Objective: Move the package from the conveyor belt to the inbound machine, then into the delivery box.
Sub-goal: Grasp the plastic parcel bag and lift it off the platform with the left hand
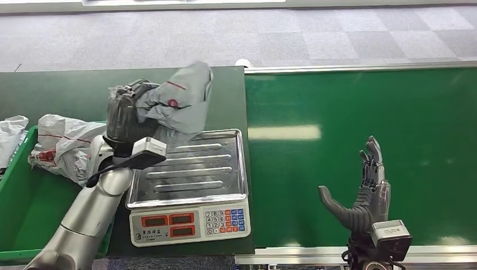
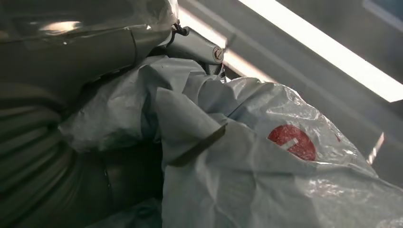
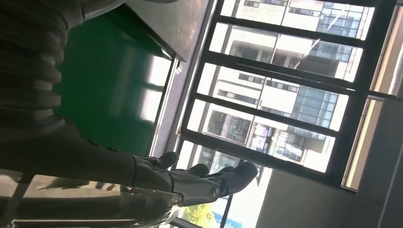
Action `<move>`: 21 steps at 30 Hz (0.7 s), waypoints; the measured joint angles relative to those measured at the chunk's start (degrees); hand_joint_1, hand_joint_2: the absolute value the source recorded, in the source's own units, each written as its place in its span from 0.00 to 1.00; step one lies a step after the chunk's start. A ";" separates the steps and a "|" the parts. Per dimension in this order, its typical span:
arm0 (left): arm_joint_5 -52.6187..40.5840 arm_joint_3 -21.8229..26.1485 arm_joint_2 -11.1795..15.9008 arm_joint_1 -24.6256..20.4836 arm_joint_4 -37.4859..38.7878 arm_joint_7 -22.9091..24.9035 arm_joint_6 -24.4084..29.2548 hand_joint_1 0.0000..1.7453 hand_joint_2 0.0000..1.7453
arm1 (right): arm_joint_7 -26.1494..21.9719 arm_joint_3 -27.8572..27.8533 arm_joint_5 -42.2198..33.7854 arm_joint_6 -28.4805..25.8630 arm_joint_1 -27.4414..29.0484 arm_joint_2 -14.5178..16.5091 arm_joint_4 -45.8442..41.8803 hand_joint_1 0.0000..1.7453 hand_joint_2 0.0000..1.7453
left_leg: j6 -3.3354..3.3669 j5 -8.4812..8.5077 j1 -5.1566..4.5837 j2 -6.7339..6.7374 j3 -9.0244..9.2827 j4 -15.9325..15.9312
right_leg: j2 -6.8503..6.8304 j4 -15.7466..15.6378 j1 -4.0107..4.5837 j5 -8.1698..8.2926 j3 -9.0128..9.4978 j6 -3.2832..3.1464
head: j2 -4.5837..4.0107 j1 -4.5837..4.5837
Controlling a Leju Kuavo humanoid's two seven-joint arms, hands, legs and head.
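Nearest you, your right hand point(image 1: 365, 191) stands over the conveyor belt point(image 1: 360, 152) with its fingers spread and the thumb out, holding nothing; the right wrist view shows the same open fingers point(image 3: 209, 178) against a window. Just beside it to the left, on the bench point(image 1: 56, 90), sits the scale point(image 1: 188, 185) that serves as the inbound machine. Its steel tray is bare, and the front panel carries red display windows, a keypad of blue and red keys and a small line of print too small to read.

Further out, your left hand point(image 1: 126, 112) holds the package point(image 1: 180, 98), a grey plastic mailer, lifted over the far edge of the scale tray. The left wrist view shows the film point(image 2: 266, 180) bunched against the palm, with a round red mark bearing a white bar; no writing is legible.

The risk, as I judge it, is the soft, slippery film: you seem to grip a crumpled fold, so the bag could slide free early or sag and snag the tray rim. To the left, the green delivery box point(image 1: 22, 208) already holds a white bag point(image 1: 64, 143); a loose drop could land on its edge.
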 joint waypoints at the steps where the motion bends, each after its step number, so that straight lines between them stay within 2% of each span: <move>1: 0.71 1.67 1.04 0.52 -2.38 0.21 1.70 1.00 1.00 | -0.05 -0.05 -0.38 -0.26 0.25 -0.04 0.19 0.00 1.00 | -0.01 -0.01 0.01 0.00 0.00 -0.01 | 0.00 0.00 0.01 -0.01 -0.01 -0.01 | 0.00 -0.01; 4: 2.76 7.58 4.25 2.50 -7.51 -0.02 4.97 1.00 1.00 | -0.28 -0.14 -1.27 -0.86 0.90 -0.21 1.02 0.00 1.00 | -0.03 -0.02 0.07 0.02 0.01 -0.02 | 0.01 0.00 0.07 -0.05 -0.04 -0.04 | 0.00 -0.01; 7: 3.94 13.36 6.77 4.13 -9.90 -0.47 5.82 1.00 1.00 | -0.39 -0.18 -1.58 -1.39 1.17 -0.32 2.02 0.00 1.00 | -0.06 0.00 0.12 0.02 0.01 -0.03 | 0.00 0.00 0.12 -0.07 -0.03 -0.07 | 0.00 -0.01; 13: 3.74 20.47 10.70 5.46 -10.76 1.07 7.14 1.00 1.00 | -0.43 -0.26 -2.61 -1.53 1.19 -0.39 3.57 0.00 1.00 | -0.06 0.00 0.11 0.05 0.00 -0.02 | 0.04 0.00 0.11 -0.06 0.02 -0.07 | 0.00 0.03; 18: 6.69 28.82 16.28 4.81 -7.05 2.60 4.46 1.00 1.00 | -0.56 -0.91 -3.10 -1.25 1.17 -0.02 5.04 0.00 1.00 | -0.07 -0.01 0.13 0.14 -0.01 -0.02 | 0.18 0.00 0.13 -0.05 -0.12 -0.09 | 0.00 0.02; 21: 12.27 33.26 19.78 2.76 -2.73 4.98 -1.01 0.99 1.00 | -0.58 -1.55 -3.20 -1.16 0.82 0.49 5.98 0.00 1.00 | -0.08 0.00 0.20 0.17 -0.05 -0.04 | 0.20 0.01 0.21 -0.06 -0.14 -0.11 | 0.00 0.02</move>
